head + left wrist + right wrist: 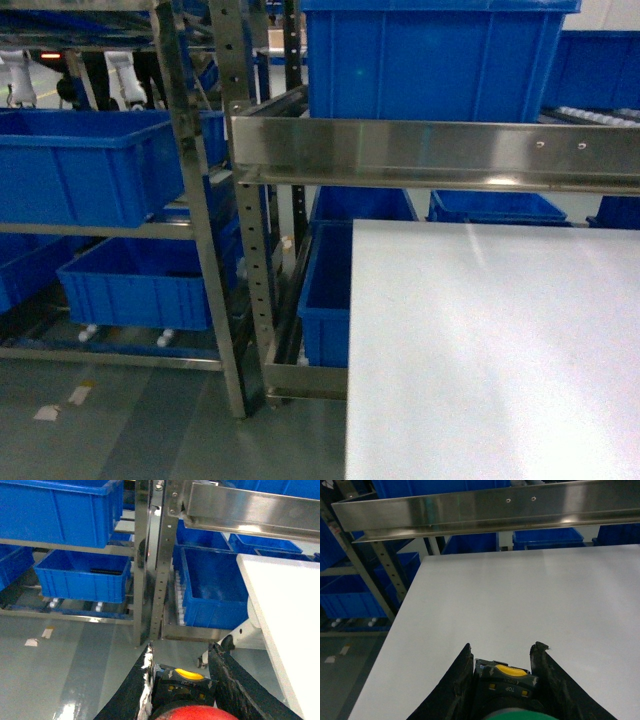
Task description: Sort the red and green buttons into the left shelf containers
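My left gripper (181, 652) is shut on the red button (192, 712), whose red cap shows at the bottom edge over a dark body with a yellow tab. It hangs above the grey floor in front of the shelf post. My right gripper (502, 651) is shut on the green button (512, 716), dark-bodied with a yellow tab, above the white table (520, 605). The left shelf containers are blue bins: an upper one (85, 165) and a lower one (140, 285). Neither gripper nor either button shows in the head view.
A steel shelf rail (440, 150) crosses above the table's far edge. Perforated steel posts (250, 260) stand between the left rack and the middle bins (215, 592). A large blue bin (430, 60) sits on the upper level. Paper scraps (60, 400) lie on the floor.
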